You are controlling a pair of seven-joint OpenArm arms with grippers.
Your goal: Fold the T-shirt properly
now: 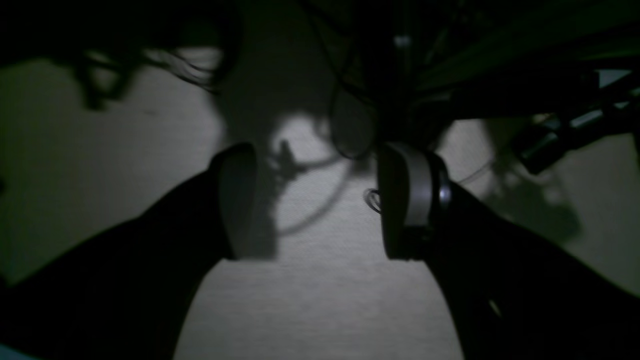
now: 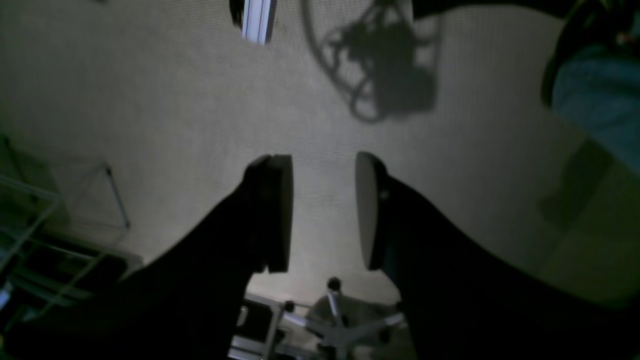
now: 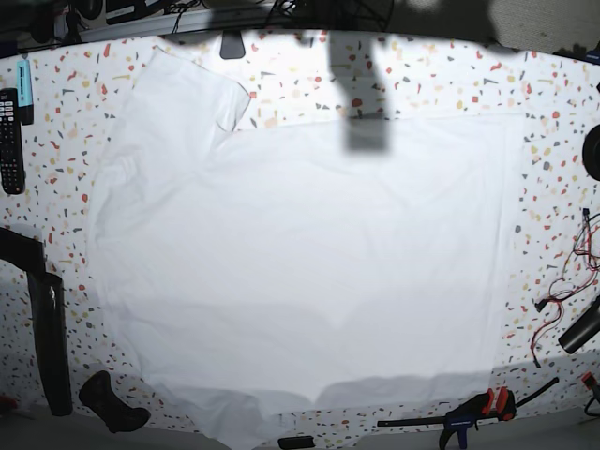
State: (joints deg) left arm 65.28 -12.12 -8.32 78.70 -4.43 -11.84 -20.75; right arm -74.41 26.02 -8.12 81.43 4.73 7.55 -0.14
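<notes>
The T-shirt (image 3: 300,262) lies spread flat over the speckled surface (image 3: 562,112); both pincers — left pincer (image 1: 320,200), right pincer (image 2: 324,212) — stand apart, empty, pointed at pale carpeted floor.

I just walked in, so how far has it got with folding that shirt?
Hardly begun. The T-shirt lies spread flat on the table, no fold visible. Nothing is in hand: the left gripper and right gripper are open, empty and off the cloth. All the folding is left.
</notes>
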